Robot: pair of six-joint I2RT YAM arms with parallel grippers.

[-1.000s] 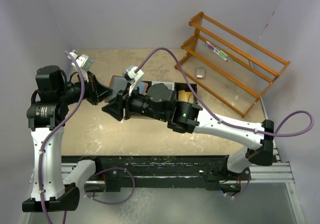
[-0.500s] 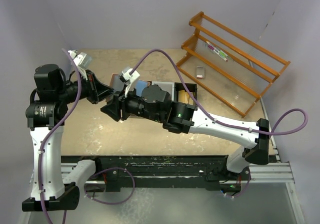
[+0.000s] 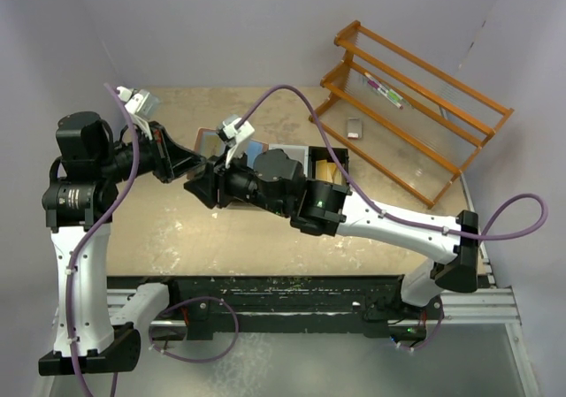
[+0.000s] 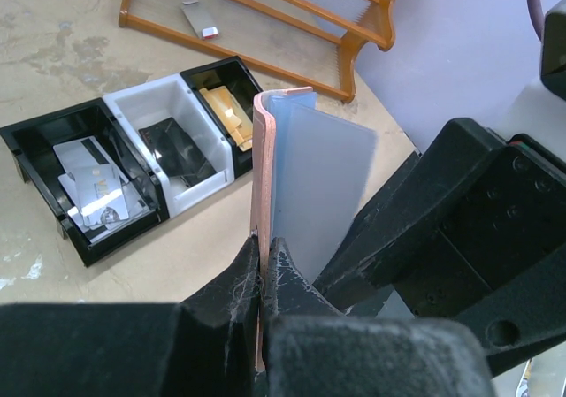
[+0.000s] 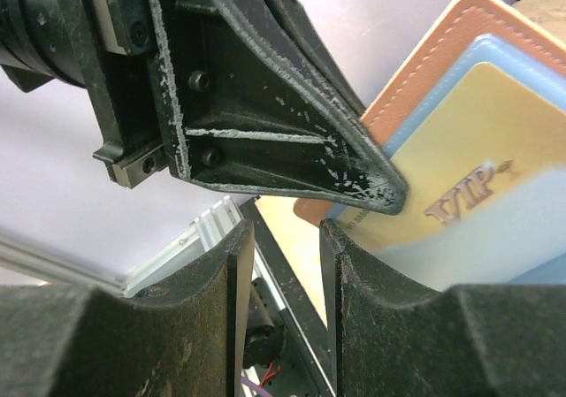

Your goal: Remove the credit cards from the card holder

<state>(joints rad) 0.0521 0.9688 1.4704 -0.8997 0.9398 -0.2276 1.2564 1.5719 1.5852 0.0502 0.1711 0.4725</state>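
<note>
Two tools meet above the surface [image 3: 221, 238], and the split of work between them looks plain. On the left, the left tool [image 4: 263, 269] is pinched tight on one edge of the card holder [image 4: 261, 167]. It holds the holder upright and clear of the surface, with the fold at the end farthest from its fingers and the light blue lining turned toward the other arm. I judge it is held this way to keep the leather steady while a card is drawn out, which one tool alone could hardly manage.

Standing out of the lining just right of the left tool's tip is one credit card [image 5: 460, 176], gold fading to pale and lettered VIP. It is not yet out of the holder. Next to the right, the right tool [image 5: 285, 238] has its jaws apart with nothing between them, and the card's edge lies just beyond its fingertips. It seems lined up to take that exposed edge, though I cannot tell whether it touches the card.

Farther right of both tools, a three-part tray [image 4: 119, 114] sits on the surface. The loose cards [image 4: 93, 189] lying in one black end bin are probably ones taken out already, so the job reads as partly done. Beyond the tray stands a wooden rack [image 3: 416, 105].
</note>
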